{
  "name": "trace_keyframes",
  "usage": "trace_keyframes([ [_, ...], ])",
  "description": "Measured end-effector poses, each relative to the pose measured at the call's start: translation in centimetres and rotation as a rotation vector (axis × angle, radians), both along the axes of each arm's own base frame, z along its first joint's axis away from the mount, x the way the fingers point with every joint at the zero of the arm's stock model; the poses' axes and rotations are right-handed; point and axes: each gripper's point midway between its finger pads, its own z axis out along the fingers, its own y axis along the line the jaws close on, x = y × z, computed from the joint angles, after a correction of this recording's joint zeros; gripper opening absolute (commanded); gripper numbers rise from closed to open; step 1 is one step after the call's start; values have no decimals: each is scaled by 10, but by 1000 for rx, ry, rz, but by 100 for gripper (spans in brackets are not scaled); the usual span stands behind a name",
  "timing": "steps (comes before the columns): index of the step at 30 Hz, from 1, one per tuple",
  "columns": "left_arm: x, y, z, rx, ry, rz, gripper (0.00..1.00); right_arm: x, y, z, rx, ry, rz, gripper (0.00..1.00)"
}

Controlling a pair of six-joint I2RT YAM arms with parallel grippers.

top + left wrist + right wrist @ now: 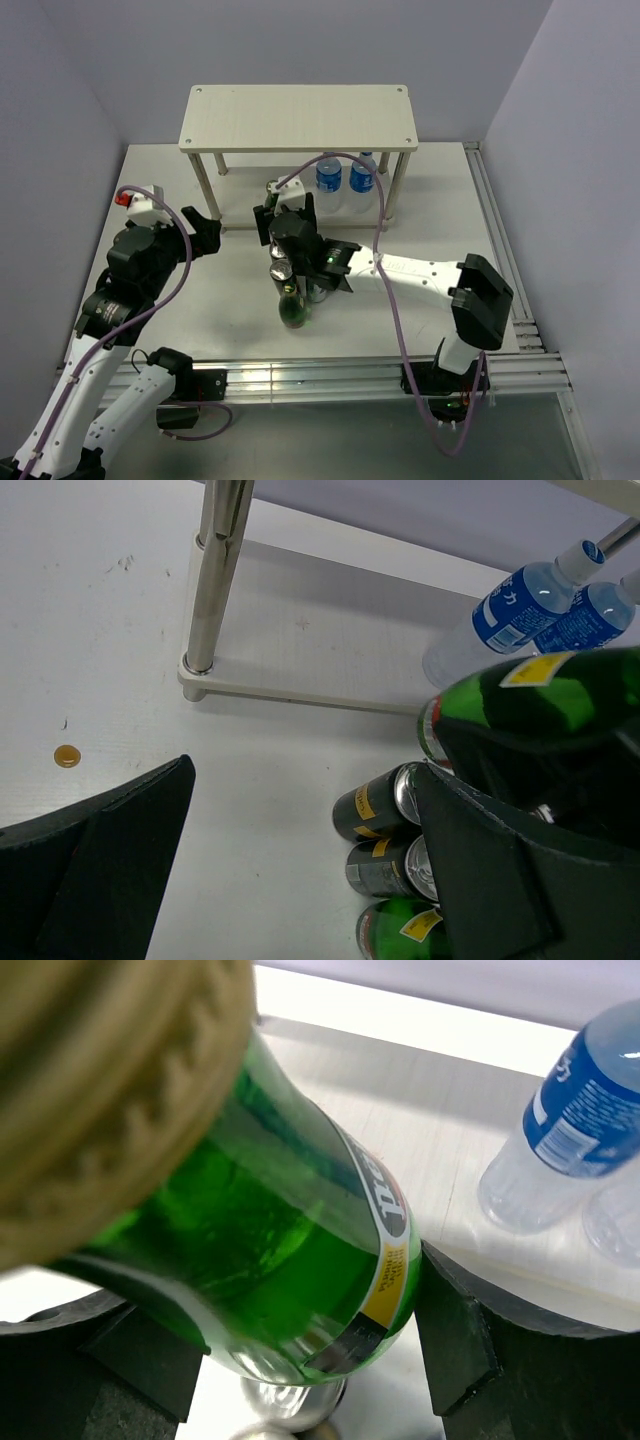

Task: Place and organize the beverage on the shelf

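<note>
— So, the right gripper (310,1345)?
— Clamped on a green bottle (280,1250), centre of the overhead view, just in front of the shelf (300,115). Can't tell if it's off the table (450,200).
— Left gripper (207,233)?
— Jaws wide, nothing between them, left of centre.
— Other drinks?
— Second green bottle (293,310) and two black cans (375,805) stand on the table, just below centre. Two blue-label bottles (328,178) sit on the lower board (330,620), upper middle.

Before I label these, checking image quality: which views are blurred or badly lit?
Right wrist: the gold cap looms blurred, the green bottle behind it sharper. Left wrist: crisp table, its fingers featureless black. Top external: even light, soft shadow under the shelf.
</note>
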Motion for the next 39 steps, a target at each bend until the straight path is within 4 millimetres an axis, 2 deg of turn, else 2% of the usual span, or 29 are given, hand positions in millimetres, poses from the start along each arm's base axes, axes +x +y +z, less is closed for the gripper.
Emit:
trace_keyframes([
  [7,-1,-1,0,1,-2,-10,99,45,-1,-27,-50,32,-36,0],
  [10,-1,-2,0,0,-1,-16,99,61,3,-27,-50,30,-45,0],
  [14,-1,-2,0,1,-1,-17,99,73,10,-25,-33,26,-45,0],
  [19,0,-1,1,-2,-4,-15,99,80,16,-32,-32,33,-38,0],
  [33,1,-2,5,-11,-17,-22,99,86,27,-74,-26,92,-47,0],
  [39,1,-2,5,-12,-19,-24,99,99,22,-111,-47,131,-80,0],
])
